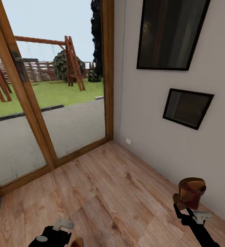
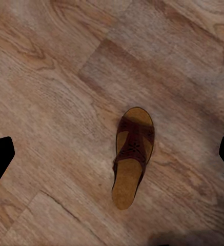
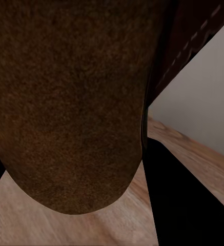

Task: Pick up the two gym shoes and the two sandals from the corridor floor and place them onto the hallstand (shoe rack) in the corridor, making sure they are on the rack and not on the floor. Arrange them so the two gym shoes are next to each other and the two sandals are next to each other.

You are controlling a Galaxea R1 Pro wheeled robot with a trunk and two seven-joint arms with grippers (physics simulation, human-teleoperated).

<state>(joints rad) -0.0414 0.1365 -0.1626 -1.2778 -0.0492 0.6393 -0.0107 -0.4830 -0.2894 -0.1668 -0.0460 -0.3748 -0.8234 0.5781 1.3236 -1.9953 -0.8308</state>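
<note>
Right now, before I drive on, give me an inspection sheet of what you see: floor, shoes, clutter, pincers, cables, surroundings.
Surface: wood-plank floor, bare apart from one sandal.
Job's things: one sandal held up in the right pincer; second sandal flat on the floor below the left pincer, toe just visible at the head view's bottom edge. Gym shoes and hallstand: nothing seen.
Clutter: nothing seen.
Pincers: right shut on the sandal; left open, fingers wide, hovering over the floor sandal.
Cables: nothing seen.
Surroundings: glazed wooden door onto a garden; grey wall with two dark frames and a small socket.
</note>
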